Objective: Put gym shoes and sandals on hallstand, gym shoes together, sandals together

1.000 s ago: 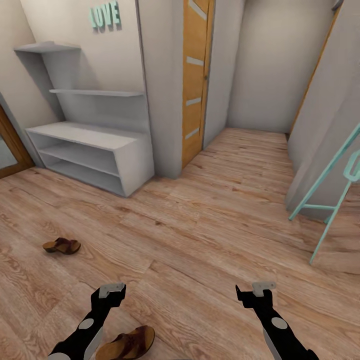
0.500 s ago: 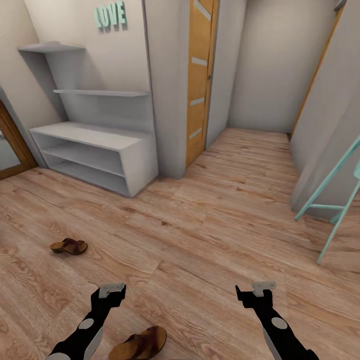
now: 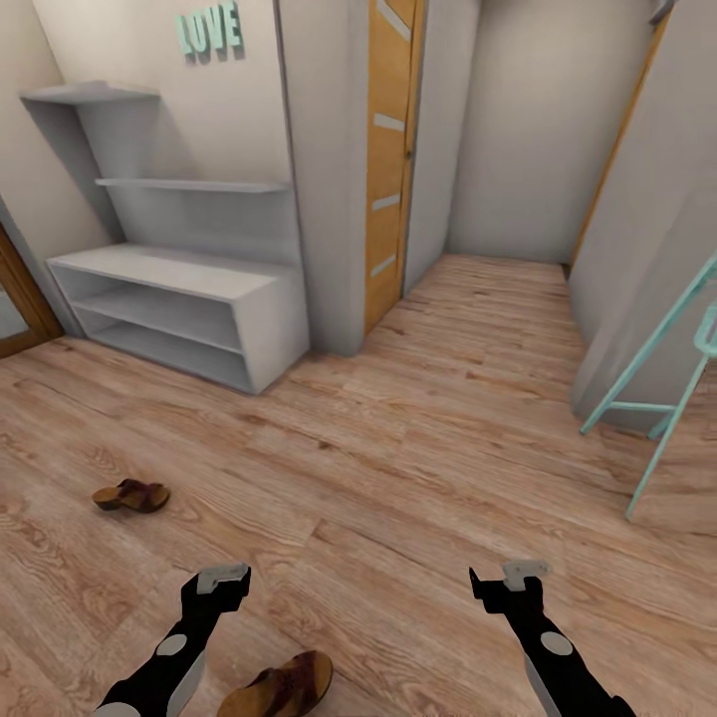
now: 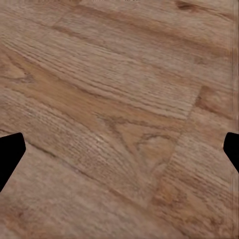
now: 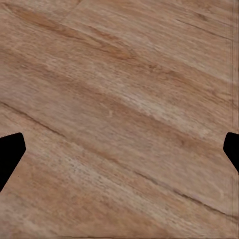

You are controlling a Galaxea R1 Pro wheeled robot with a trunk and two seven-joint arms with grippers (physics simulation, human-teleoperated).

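Two dark-brown sandals lie on the wood-plank corridor floor: one sandal at the left, the other sandal at the bottom edge, just right of my left arm. The white-grey hallstand stands against the left wall, its bench top and two open shelves bare. My left gripper and right gripper hang low over the floor, both open and holding nothing. In the wrist views the left gripper and the right gripper have bare planks between wide-apart fingertips. The gym shoes are out of view.
An orange door sits in the wall right of the hallstand, and the corridor runs on behind it. A turquoise ladder-like frame leans at the right wall. A brown door frame edges the far left.
The whole picture swung slightly right and then back left, so the camera moved. Both arms keep the same pose, and the sandals stay where they lay.
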